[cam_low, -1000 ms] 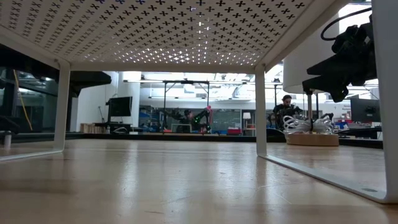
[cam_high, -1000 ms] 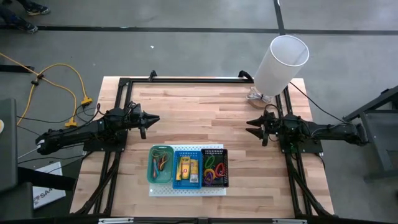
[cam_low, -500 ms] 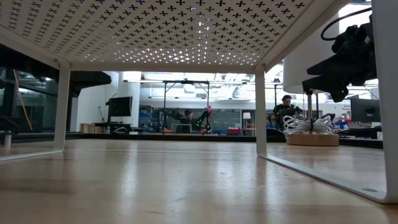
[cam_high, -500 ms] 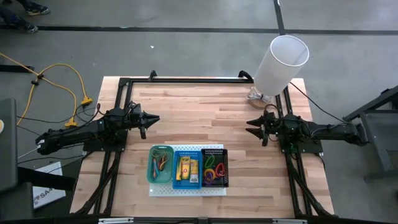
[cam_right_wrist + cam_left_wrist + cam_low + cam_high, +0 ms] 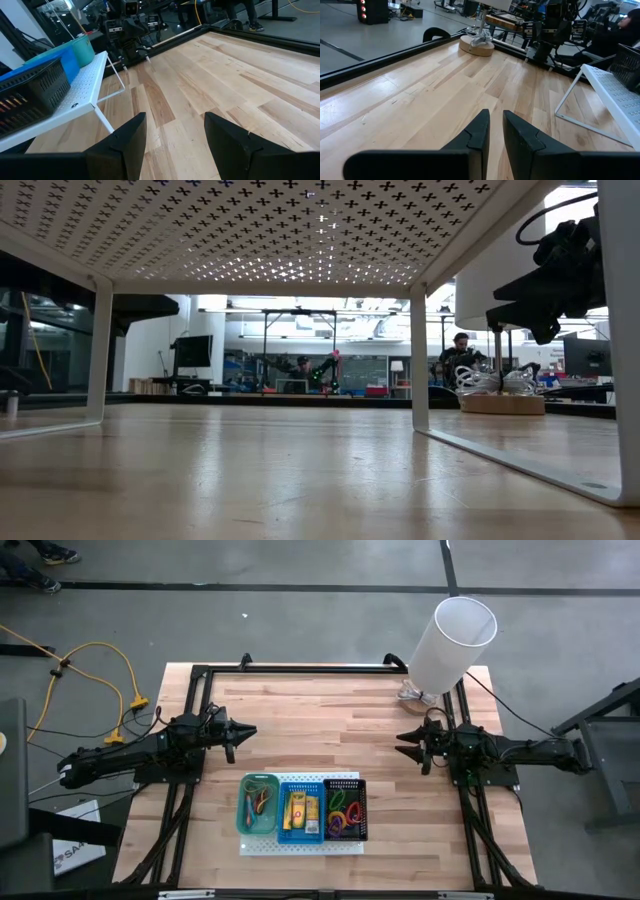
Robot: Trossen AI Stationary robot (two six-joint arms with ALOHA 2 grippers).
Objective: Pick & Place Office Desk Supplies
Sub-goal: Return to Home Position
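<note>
The supplies are lying sorted in three bins, which are standing in a row on the white shelf (image 5: 300,846) between the two arms. Long, thin items are filling the green bin (image 5: 247,815), yellow packets (image 5: 298,810) the blue bin (image 5: 301,833), and bright loops (image 5: 345,812) the black bin (image 5: 361,802).

The left gripper (image 5: 250,731) is hanging over bare wood on the left side of the table (image 5: 330,710) and pointing toward its middle. Its fingers are drawn almost together – only a thin slit is showing between them – and it is gripping nothing. The right gripper (image 5: 401,743) is facing it from the right side, fingers spread apart and empty. Neither one is touching the shelf.

A white lamp (image 5: 455,635) is leaning over the far right corner, its base just beside the right arm. In the low view the shelf's legs are resting on the wood, and a person (image 5: 460,345) is sitting far back in the room.
</note>
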